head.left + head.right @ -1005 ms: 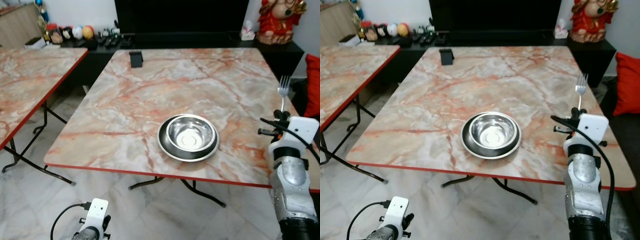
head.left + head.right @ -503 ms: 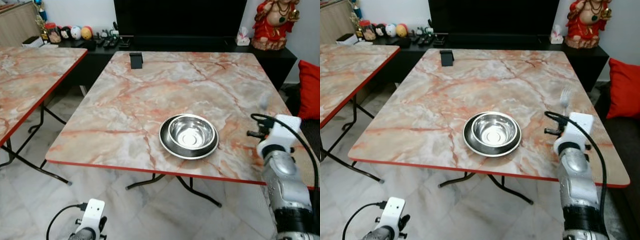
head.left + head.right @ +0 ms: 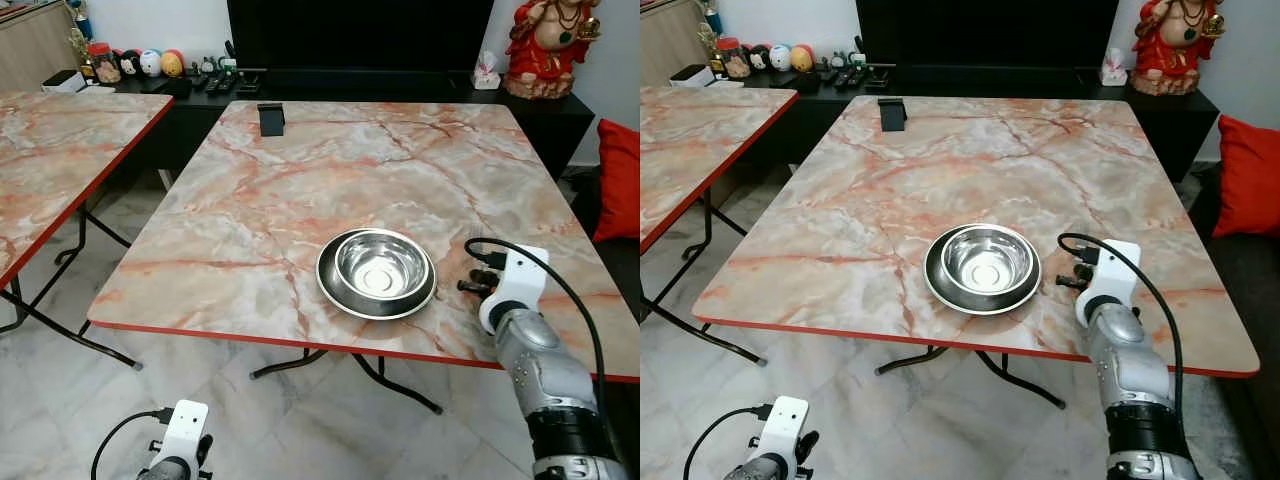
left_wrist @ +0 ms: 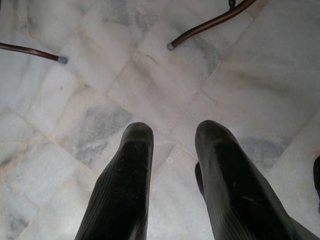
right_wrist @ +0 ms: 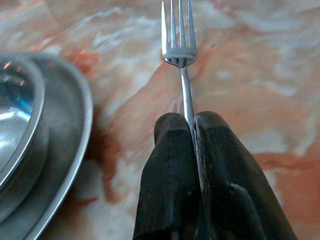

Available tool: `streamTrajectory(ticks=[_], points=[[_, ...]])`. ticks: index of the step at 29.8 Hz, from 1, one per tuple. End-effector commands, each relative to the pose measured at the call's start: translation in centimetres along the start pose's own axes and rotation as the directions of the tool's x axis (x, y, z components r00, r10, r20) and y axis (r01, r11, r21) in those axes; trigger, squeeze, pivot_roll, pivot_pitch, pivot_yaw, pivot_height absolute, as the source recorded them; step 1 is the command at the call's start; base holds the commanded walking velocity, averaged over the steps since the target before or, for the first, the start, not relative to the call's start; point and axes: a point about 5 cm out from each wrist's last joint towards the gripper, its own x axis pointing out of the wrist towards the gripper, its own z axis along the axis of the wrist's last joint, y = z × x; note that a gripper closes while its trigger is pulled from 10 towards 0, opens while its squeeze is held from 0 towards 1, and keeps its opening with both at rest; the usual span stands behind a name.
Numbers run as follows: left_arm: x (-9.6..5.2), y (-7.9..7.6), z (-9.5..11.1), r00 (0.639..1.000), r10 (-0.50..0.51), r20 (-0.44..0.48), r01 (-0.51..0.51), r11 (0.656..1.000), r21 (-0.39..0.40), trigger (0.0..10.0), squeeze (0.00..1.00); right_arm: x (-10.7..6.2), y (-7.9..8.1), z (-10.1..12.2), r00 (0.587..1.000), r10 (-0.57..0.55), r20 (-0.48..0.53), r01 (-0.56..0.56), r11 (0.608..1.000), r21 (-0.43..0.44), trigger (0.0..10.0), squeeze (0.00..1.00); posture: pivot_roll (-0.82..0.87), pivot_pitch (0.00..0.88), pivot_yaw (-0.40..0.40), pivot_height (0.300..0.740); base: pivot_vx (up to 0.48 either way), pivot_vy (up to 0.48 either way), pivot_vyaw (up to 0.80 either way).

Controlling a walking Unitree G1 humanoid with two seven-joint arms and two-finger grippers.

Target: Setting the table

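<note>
Fork pinched by its handle in my right claw, tines pointing straight out ahead of the fingertips, low over the marble desk just to the right of the steel plate. The wrist view shows the two black fingers closed tight on the thin shaft, with the head of the fork well clear of them and the plate's rim off to one side, apart from the fork. A steel bowl sits nested on that plate near the desk's front edge.

The relation that counts: the fork's long axis runs away from me across the desk, roughly parallel to the right side of the plate, and the bare strip of marble beside the rim lies directly under it. I judge the setting-down needs only a short drop, keeping the tines clear of the plate.

My left claw hangs idle below desk height over the tiled floor, its fingers a little apart and holding nothing; the right arm is the nearer by far. A small black stand sits at the desk's far edge, well apart from all this.
</note>
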Motion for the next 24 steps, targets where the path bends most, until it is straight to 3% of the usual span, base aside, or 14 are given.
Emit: streamTrajectory(ticks=[1,10,18,19,21,22,24], points=[[-0.2,0.2,-0.7,1.000,0.001,-0.029,-0.001,1.000,-0.002,10.0,0.00,0.1,0.5,-0.2,1.000,0.014,-0.019,-0.014,1.000,0.006,10.0,0.00,-0.03,0.000,0.019,0.740,0.000,0.000,0.00],[-0.4,0.2,-1.4,0.999,0.000,-0.041,0.000,1.000,-0.004,10.0,0.00,0.2,1.3,-0.8,0.999,0.026,-0.023,-0.026,1.000,-0.001,10.0,0.00,-0.02,0.000,0.022,0.740,0.000,0.000,0.00],[-0.6,0.0,-1.7,0.999,-0.016,-0.036,0.017,1.000,0.026,10.0,0.00,-0.4,-0.4,1.7,0.994,-0.039,0.098,0.038,0.999,0.009,10.0,0.00,0.02,0.000,0.043,0.740,0.000,0.000,0.00],[-0.6,0.3,-1.7,0.999,0.013,-0.031,-0.013,1.000,-0.021,10.0,0.00,-0.4,-1.1,1.1,0.991,-0.077,0.108,0.078,0.997,-0.001,10.0,0.00,-0.01,0.000,0.022,0.740,0.000,0.000,0.00],[-0.7,0.5,-2.0,0.999,0.005,-0.050,-0.005,1.000,-0.007,10.0,0.00,-0.8,-1.3,0.9,0.984,-0.108,0.140,0.103,0.994,0.042,10.0,0.00,-0.02,0.000,0.052,0.740,0.000,0.000,0.00],[-0.8,0.8,-2.2,0.998,0.009,-0.058,-0.007,1.000,0.022,10.0,0.00,-1.1,-1.6,1.8,0.974,-0.131,0.183,0.120,0.990,0.067,10.0,0.00,-0.02,0.000,0.081,0.740,0.000,0.000,0.00],[-1.0,1.2,-2.6,0.997,0.035,-0.070,-0.037,0.999,-0.023,10.0,0.00,-1.5,-1.8,2.7,0.964,-0.123,0.235,0.112,0.992,0.059,10.0,0.00,-0.01,0.000,0.085,0.740,0.000,0.000,0.00]])
